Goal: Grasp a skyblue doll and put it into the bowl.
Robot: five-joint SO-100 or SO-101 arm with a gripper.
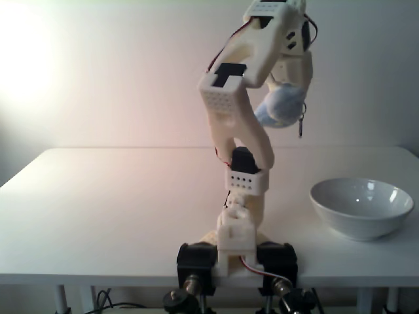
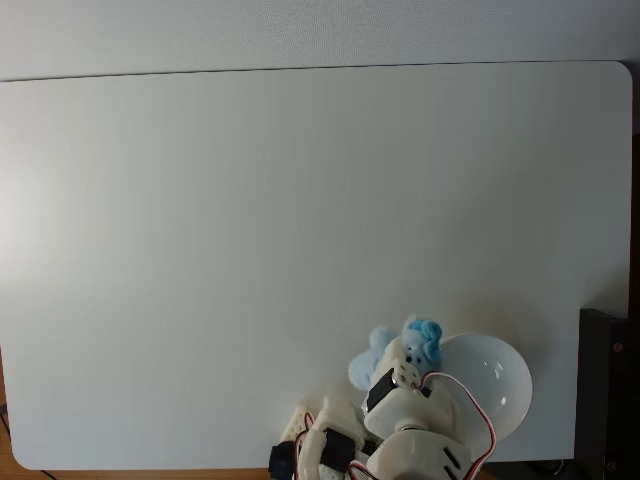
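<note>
The skyblue doll (image 1: pixel 280 108) is being held in the gripper (image 1: pixel 288 98), lifted high above the white bench (image 1: pixel 118 196); the bowl (image 1: pixel 361 208) is being seen resting on the bench, to the right of the arm's base in a fixed view; seen from above, the doll (image 2: pixel 400 352) is being shown just beside the bowl's (image 2: pixel 500 385) left rim.

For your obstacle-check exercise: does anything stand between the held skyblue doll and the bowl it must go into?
Nothing visible does. The gripper holds the skyblue doll high above the table; the bowl sits apart, lower right.
</note>
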